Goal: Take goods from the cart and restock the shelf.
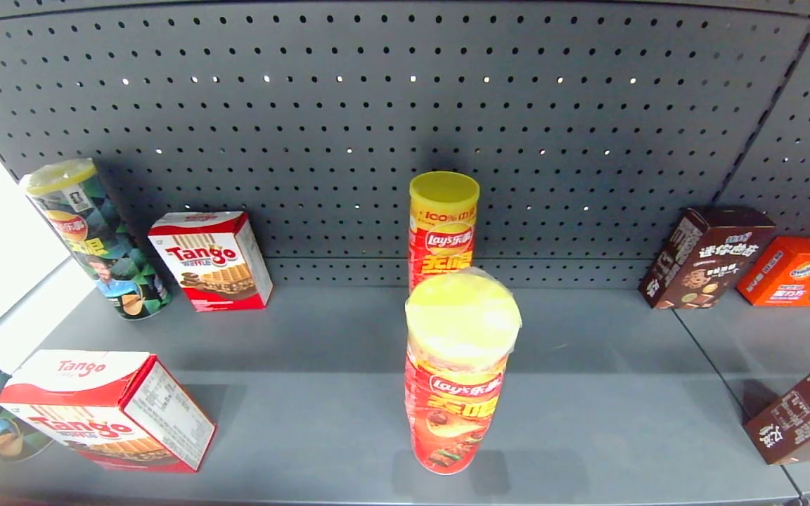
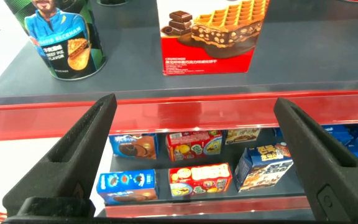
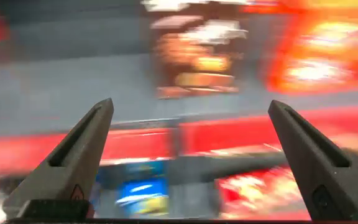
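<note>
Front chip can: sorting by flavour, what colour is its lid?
Pale yellow lid on a red can; head view shows it best.

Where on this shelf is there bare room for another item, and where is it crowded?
Bare shelf lies between the wafer boxes and the red chip cans, and between those cans and the brown boxes. Both ends are crowded.

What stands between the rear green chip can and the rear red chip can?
A red-and-white wafer box, close to the green chip can; from the box to the red chip can the shelf is bare. The head view shows it.
</note>
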`<state>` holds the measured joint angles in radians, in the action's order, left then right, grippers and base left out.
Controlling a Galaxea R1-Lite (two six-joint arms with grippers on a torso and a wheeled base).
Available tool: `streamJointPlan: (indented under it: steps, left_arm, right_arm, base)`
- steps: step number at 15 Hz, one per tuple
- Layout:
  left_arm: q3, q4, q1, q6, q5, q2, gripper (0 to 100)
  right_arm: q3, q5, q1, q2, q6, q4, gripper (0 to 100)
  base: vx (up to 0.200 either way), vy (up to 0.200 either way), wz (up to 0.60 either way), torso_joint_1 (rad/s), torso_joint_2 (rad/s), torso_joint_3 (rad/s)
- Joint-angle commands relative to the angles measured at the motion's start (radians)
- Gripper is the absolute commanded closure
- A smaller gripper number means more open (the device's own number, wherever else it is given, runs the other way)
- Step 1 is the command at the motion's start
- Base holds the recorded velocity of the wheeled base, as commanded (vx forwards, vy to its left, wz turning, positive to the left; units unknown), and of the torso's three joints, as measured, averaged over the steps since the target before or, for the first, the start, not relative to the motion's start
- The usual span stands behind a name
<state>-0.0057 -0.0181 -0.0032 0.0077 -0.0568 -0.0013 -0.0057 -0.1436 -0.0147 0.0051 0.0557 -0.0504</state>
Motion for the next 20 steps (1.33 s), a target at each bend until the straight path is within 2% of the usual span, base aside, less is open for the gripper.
streamJointPlan:
  steps: [1,3,20]
  left_arm:
    - [0.000,0.000,0.000,0.000,0.000,0.001,0]
    - [0.000,0.000,0.000,0.002,0.000,0.001,0]
    - [0.001,0.003,0.002,0.002,0.000,0.001,0]
  right_arm:
    - [0.006,0.055,0.001,-0.005,-0.037,0.029,0]
    - [0.004,0.113,0.001,-0.005,-0.082,0.060,0]
    - [0.006,0.116,0.001,-0.005,-0.068,0.052,0]
  base:
    - [0.000,0.000,0.00,0.000,0.00,0.000]
    - [0.000,0.000,0.00,0.000,0.00,0.000]
    - [-0.012,0.000,0.00,0.000,0.00,0.000]
